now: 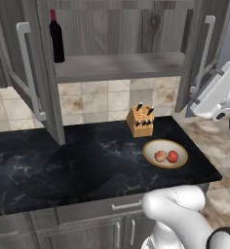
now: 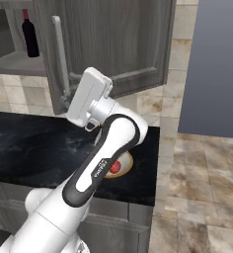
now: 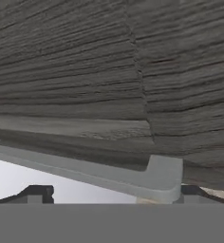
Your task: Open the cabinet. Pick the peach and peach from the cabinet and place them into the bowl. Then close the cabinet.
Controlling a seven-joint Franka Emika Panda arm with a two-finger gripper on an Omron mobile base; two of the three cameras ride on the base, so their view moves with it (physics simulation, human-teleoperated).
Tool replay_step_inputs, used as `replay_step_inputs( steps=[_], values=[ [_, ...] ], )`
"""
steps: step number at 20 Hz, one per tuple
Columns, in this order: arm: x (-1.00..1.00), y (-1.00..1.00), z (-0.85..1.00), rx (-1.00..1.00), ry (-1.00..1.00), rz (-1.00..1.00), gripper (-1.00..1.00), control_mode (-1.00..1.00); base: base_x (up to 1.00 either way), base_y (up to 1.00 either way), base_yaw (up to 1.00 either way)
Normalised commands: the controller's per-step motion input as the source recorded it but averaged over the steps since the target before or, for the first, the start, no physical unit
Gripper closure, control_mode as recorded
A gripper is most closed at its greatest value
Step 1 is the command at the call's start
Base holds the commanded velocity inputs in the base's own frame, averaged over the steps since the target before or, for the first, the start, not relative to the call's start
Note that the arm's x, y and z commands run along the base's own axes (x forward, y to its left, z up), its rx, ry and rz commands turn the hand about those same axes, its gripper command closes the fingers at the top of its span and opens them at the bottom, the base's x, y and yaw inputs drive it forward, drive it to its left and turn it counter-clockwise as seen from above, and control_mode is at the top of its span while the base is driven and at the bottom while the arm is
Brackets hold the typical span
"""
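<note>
Both cabinet doors swung wide, fruit in the bowl, my hand up at the right door's handle.

I see the cabinet (image 1: 118,65) open across the top of the left base view, its right door (image 2: 119,42) jutting out over the counter (image 1: 78,165) edge. My gripper (image 3: 111,193) is spread wide, tips (image 3: 38,193) straddling the door's silver bar handle (image 3: 162,176), holding nothing. Both peaches (image 1: 166,156) sit in the bowl (image 1: 152,148) at centre right. A knife block (image 1: 140,120) stands just behind it; a wine bottle (image 1: 56,36) remains on the shelf, upper left.
</note>
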Motion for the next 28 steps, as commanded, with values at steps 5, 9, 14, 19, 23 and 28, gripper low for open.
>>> replay_step_inputs(
  steps=[5, 9, 14, 19, 23, 28],
  values=[
    [0.68, 0.09, -0.18, 0.08, 0.10, 0.14, -1.00, -1.00, 0.00, 0.00, 0.00],
    [0.39, 0.05, -0.25, 0.08, 0.11, 0.14, -1.00, -1.00, 0.00, 0.00, 0.00],
    [0.34, 0.00, -0.11, 0.09, 0.09, 0.11, -1.00, -1.00, 0.00, 0.00, 0.00],
    [0.46, 0.00, -0.07, 0.09, 0.11, 0.09, -1.00, -1.00, 0.00, 0.00, 0.00],
    [0.59, 0.00, -0.19, 0.10, 0.18, 0.09, -1.00, -1.00, 0.00, 0.00, 0.00],
    [0.58, 0.00, -0.13, 0.10, 0.21, 0.08, -1.00, -1.00, 0.00, 0.00, 0.00]
  ],
)
